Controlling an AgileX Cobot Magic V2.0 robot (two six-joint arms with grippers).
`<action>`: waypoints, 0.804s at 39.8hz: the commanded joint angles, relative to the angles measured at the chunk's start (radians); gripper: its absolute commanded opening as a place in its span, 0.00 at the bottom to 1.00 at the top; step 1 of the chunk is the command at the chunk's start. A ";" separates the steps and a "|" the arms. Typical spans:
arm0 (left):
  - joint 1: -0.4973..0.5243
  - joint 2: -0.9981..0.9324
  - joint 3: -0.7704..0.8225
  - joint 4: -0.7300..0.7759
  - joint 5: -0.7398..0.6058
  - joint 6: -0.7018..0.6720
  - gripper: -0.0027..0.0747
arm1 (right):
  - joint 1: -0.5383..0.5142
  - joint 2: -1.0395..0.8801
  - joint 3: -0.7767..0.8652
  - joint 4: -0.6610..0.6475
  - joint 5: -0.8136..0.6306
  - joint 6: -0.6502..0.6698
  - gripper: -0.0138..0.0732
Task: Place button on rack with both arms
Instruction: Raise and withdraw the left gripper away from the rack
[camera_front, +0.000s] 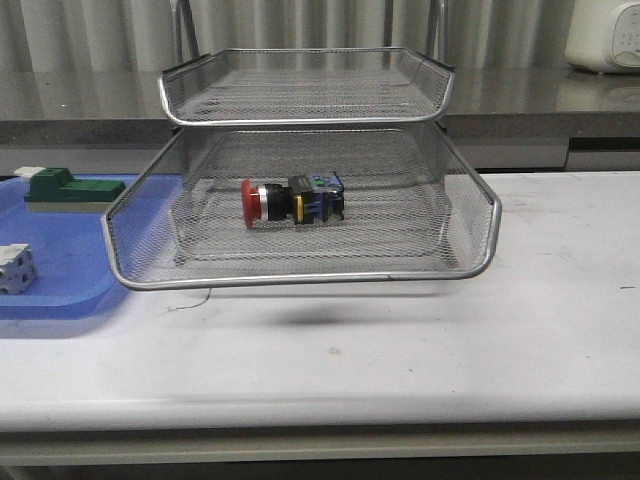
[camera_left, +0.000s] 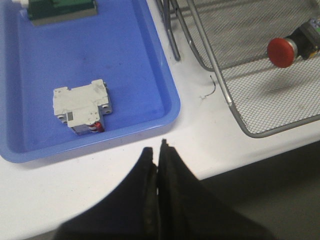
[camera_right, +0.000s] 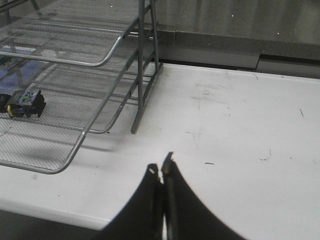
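The button (camera_front: 291, 201) lies on its side in the pulled-out middle tray of the silver wire rack (camera_front: 300, 275), red head pointing left. The left wrist view shows its red head (camera_left: 281, 52) inside the mesh tray; the right wrist view shows its black body end (camera_right: 22, 104). My left gripper (camera_left: 157, 148) is shut with nothing in it, above the white table near the blue tray's corner. Shut and empty too, my right gripper (camera_right: 161, 166) hovers over bare table to the right of the rack (camera_right: 65, 55). Neither arm appears in the front view.
A blue plastic tray (camera_front: 60, 295) sits left of the rack, holding a green block (camera_front: 62, 188) and a white block (camera_front: 15, 267); the same white block (camera_left: 82, 106) shows in the left wrist view. A grey counter and wall run behind the table. The table's front edge is close.
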 joint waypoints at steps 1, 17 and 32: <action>0.002 -0.156 0.083 -0.025 -0.142 -0.011 0.01 | 0.003 0.007 -0.025 -0.002 -0.081 -0.002 0.09; 0.002 -0.614 0.320 -0.025 -0.288 -0.011 0.01 | 0.003 0.007 -0.025 -0.002 -0.081 -0.002 0.09; 0.002 -0.633 0.324 -0.025 -0.290 -0.011 0.01 | 0.003 0.007 -0.025 -0.002 -0.085 -0.002 0.09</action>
